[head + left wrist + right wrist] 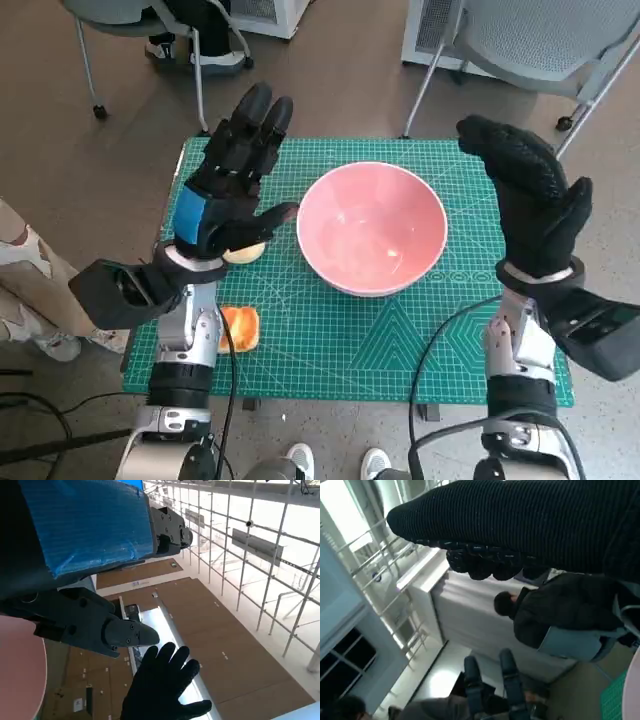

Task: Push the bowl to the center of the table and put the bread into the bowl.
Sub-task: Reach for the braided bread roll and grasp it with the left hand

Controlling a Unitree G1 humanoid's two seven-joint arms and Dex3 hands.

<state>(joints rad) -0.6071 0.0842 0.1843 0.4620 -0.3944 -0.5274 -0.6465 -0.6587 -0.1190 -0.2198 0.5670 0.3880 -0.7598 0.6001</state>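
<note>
- Pink bowl (372,228): big, round, upright, empty, near middle of the counter.
- Bread (240,327): small orange-brown bun, flat on counter, left of bowl, apart.

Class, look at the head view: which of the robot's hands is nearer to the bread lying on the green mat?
Left. The left hand is raised right above the bread at the mat's left side; the right hand is raised beyond the pink bowl, across the table.
</note>
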